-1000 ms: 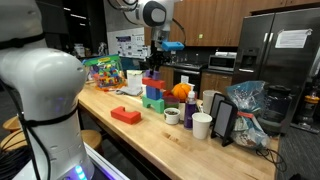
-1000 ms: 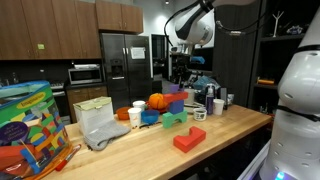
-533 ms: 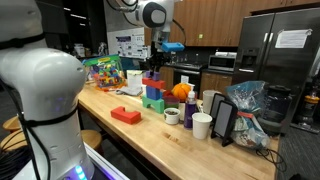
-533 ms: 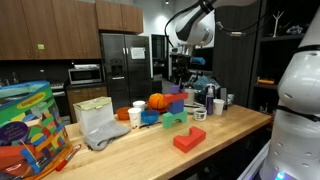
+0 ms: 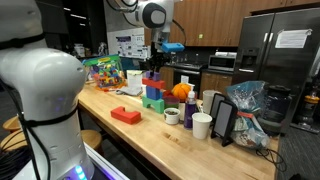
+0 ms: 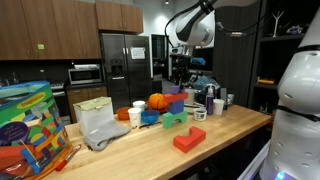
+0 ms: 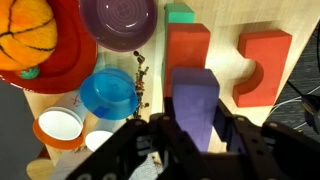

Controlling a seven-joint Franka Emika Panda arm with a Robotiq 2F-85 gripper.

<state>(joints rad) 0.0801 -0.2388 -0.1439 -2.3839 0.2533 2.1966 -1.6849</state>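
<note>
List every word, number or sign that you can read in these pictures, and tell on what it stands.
No text can be read with certainty.
Paper sheet on the refrigerator: print too small.
Poster at the back: blurred.
Colourful box on the counter: lettering too small.
Wrist view: no text.

Butcher-block wooden countertop (image 5: 150, 138) here; a flat red block (image 5: 126, 115) sits near the front edge; further along there's a white paper cup (image 5: 202, 125) and a small mug (image 5: 172, 116); also a crumpled plastic bag (image 6: 100, 122), a blue bowl (image 7: 108, 92), and a colourful toy box (image 6: 25, 125) at one end
</note>
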